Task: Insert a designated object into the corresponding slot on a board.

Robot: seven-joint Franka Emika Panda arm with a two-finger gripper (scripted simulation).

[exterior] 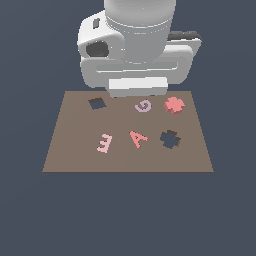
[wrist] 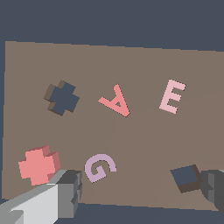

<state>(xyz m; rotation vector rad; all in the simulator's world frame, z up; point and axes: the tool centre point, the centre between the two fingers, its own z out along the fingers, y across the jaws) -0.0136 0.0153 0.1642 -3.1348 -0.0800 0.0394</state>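
The coral-red flower block lies flat on the brown board, near the far edge on the exterior view's right, free of any grip. Just nearer the camera on that same side is its slot, a dark lobed cut-out of matching outline, apart from the block but close to it. Between and beside them sit the distractors: a lilac letter G next to the block, a red letter A beside the slot, a pink letter E further toward the exterior view's left, and a dark square hole in the far corner on that side. In the wrist view the fingers stand wide apart and empty, one at each lower corner of the picture, with the G and the square hole lying between them and the block just outside one finger. The step in hand appears to be the approach to the pick, so the arm would do well to shift sideways until the block is centred between the fingers, descend straight, and close across two opposite lobes or notches for a square hold. The G's nearness calls for care that a descending finger does not nudge it. Keeping the block's rotation known matters, since its lobes must line up with the slot's.
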